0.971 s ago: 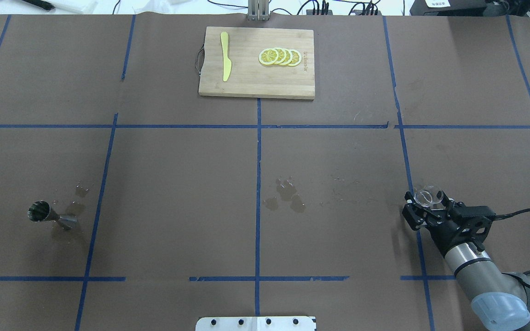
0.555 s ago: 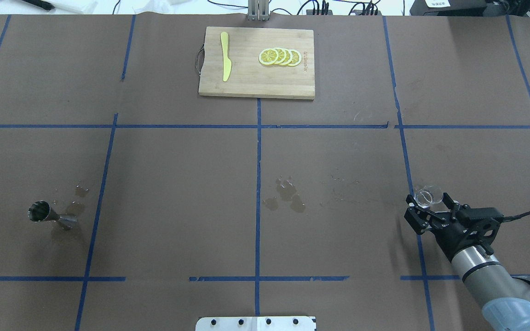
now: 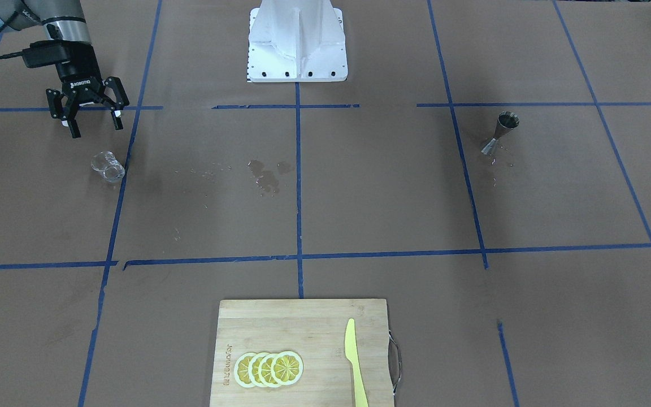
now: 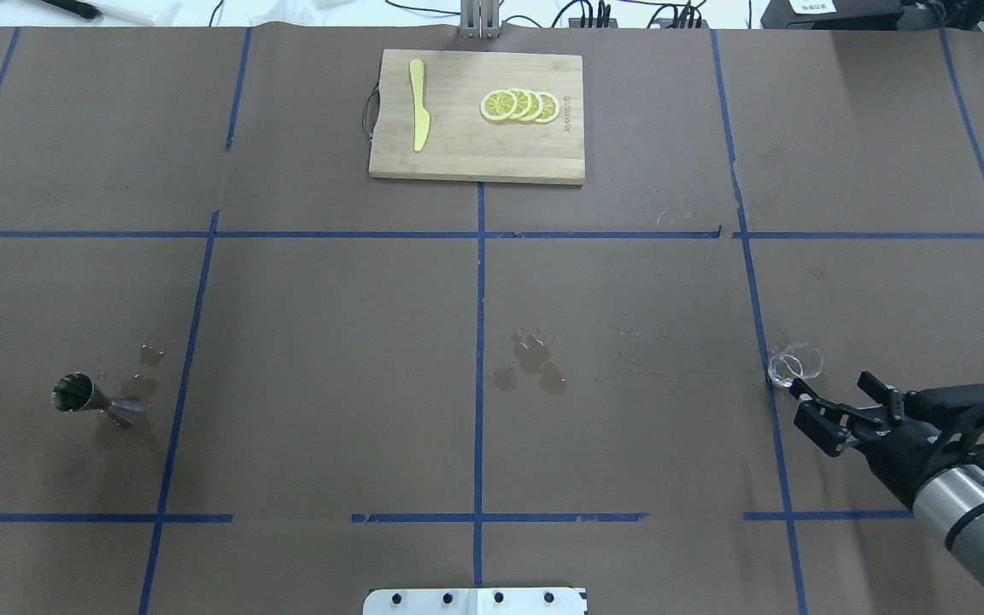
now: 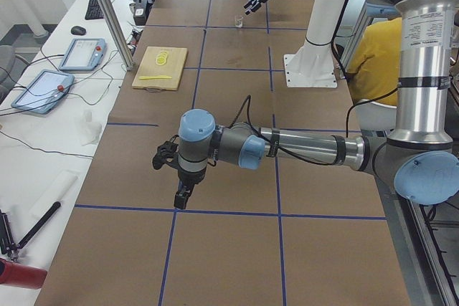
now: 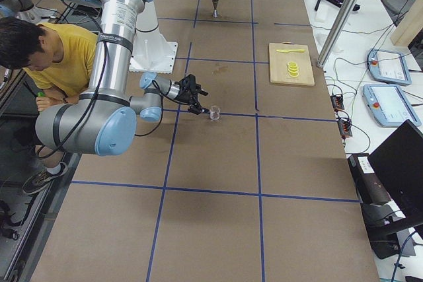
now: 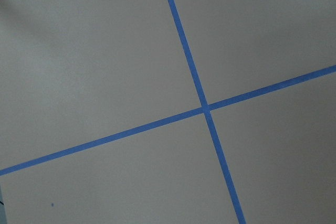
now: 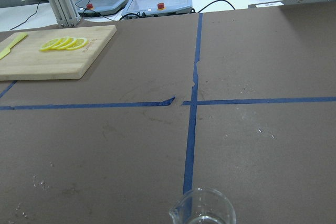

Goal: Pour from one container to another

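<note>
Right gripper (image 4: 834, 386) hangs low over the table with its jaws spread and nothing between them. Its fingertips point at the glass cup but sit just short of it, without touching. That pose fits either a grasp about to be made or a cup just set free. The left gripper (image 5: 180, 200) shows only in the side view, held over bare paper far from both vessels. I cannot tell from there whether it is spread or pressed together, and its own camera sees only crossed blue tape.

The brown-papered table (image 4: 330, 342) is marked into squares, which probably serve as placement zones. At its far edge lies a bamboo cutting board (image 4: 458, 154) carrying a yellow plastic knife (image 4: 418, 107) and a fan of lemon slices (image 4: 519, 105). These are well apart from the work and look like set dressing.

The glass cup (image 4: 795, 362) stands upright on the robot's right, beside a tape line. Its rim fills the bottom of the right wrist view, so the gripper is lined up on it. The glass is too clear to show whether any liquid is inside.

The steel jigger (image 4: 95, 400) stands upright on the far left, almost the table's width away. Any pour would therefore need a long carry.

Wet patches (image 4: 535, 369) mark mid-table and the jigger's foot, likely spill.
</note>
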Motion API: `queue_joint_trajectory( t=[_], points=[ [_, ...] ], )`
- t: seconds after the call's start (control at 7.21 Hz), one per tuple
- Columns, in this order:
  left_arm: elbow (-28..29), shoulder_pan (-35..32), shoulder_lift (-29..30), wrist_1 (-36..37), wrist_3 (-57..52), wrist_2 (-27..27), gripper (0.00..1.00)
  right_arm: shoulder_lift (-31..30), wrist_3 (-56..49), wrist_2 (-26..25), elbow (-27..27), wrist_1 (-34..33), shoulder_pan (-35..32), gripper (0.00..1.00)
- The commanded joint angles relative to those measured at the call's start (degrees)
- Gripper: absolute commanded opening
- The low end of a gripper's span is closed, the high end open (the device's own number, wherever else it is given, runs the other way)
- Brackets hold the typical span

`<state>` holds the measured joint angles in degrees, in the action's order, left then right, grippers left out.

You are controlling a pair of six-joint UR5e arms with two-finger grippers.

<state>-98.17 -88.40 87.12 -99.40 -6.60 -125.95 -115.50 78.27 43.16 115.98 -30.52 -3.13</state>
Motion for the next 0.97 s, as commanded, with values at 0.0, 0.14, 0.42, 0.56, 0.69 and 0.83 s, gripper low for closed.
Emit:
queue_joint_trajectory(
  t=[0.0,0.14,0.42,0.56,0.69,0.83],
  points=[
    [0.08,0.07,0.16,0.0,0.0,0.0,1.0,-4.64,-3.37,6.82,3.11,0.02,-1.52,1.0],
    [0.61,0.07,0.16,0.0,-0.08,0.0,1.0,-4.65,-6.09,15.99,3.2,0.11,-7.62,1.0],
    [0.87,0.16,0.33,-0.17,-0.08,0.0,1.0,-4.21,-13.97,37.15,1.98,-0.07,-24.2,1.0],
    [0.96,0.25,0.42,-0.18,-0.08,0.0,1.0,-3.17,-21.94,48.83,0.84,-0.15,-35.08,1.0],
    [1.05,0.25,0.86,-0.26,-0.08,0.0,1.0,-0.81,-26.63,57.91,-2.39,-0.94,-43.72,1.0],
    [1.57,0.25,1.38,-0.44,-0.08,0.0,1.0,2.44,-32.07,66.97,-6.95,-3.82,-52.59,1.0]
  ],
)
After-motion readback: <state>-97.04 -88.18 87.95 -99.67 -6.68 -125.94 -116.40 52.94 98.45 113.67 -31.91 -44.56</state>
